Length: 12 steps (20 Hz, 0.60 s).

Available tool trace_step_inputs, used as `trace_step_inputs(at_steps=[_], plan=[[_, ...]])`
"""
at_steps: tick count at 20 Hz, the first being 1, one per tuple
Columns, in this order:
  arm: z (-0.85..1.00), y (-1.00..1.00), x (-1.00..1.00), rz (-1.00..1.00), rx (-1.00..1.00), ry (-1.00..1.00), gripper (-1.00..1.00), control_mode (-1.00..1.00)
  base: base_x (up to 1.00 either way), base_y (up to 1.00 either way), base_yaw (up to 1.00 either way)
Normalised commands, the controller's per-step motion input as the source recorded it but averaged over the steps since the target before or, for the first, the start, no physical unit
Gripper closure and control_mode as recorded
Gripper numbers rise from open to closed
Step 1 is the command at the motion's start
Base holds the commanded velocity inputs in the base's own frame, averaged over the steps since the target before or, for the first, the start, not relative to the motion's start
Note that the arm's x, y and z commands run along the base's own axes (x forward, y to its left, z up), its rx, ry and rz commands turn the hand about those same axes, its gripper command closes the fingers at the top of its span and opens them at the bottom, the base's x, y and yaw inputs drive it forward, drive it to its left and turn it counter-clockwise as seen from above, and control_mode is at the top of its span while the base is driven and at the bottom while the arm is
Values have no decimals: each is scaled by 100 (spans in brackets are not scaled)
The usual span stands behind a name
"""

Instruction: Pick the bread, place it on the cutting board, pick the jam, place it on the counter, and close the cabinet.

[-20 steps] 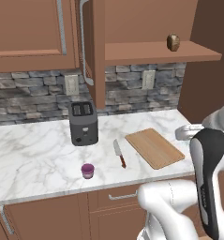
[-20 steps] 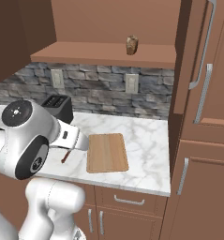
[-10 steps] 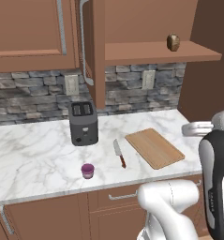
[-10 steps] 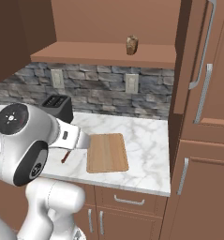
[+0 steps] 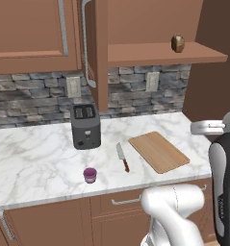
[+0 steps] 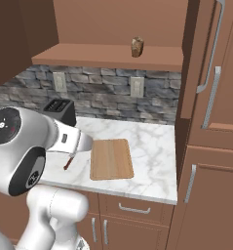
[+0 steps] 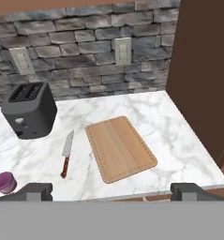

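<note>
Counter (image 5: 34,163): white marble worktop with grey veining, running wall to wall beneath a grey stone backsplash (image 5: 30,93); carries every item below except the bread.

Cabinet (image 5: 27,33): upper reddish-brown wall unit. One panelled door stands swung out, edge-on, just above and behind the toaster, its long silver bar handle (image 5: 85,43) facing left. In the right base view a tall cabinet (image 6: 213,97) with vertical bar handles closes the counter's right end.

Shelf (image 5: 164,53): open brown wooden ledge to the right of the open door, above the cutting board.

Cutting board (image 7: 119,148): flat tan wooden rectangle with rounded corners, lying bare on the counter's right part, set at a slant to the counter edge.

Toaster (image 7: 30,110): dark grey two-slot unit against the backsplash, left of the board and well apart from it.

Outlets: two pale wall plates (image 7: 122,51) on the stone, one behind the toaster, one above the board.

Knife (image 7: 66,153): silver blade, reddish-brown handle, lying between toaster and board, touching neither.

Bread (image 6: 137,47): small dark-brown crusty lump, resting on the shelf, nothing around it.

Jam (image 5: 90,175): tiny purple jar near the counter's front edge, left of the knife, in front of the toaster.

Gripper (image 7: 111,190): fingertips spread wide apart, holding nothing, above the counter's front edge before the board.

No legible writing or labels on any item.
</note>
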Motion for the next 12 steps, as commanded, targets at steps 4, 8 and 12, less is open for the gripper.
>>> trace_step_inputs(at_steps=[4,8,12], plan=[[24,0,-2,-2,0,0,-100,-100,0,0,0],[34,0,-2,-2,0,0,-100,-100,0,0,0],[22,0,0,-1,0,0,-100,-100,0,0,0]])
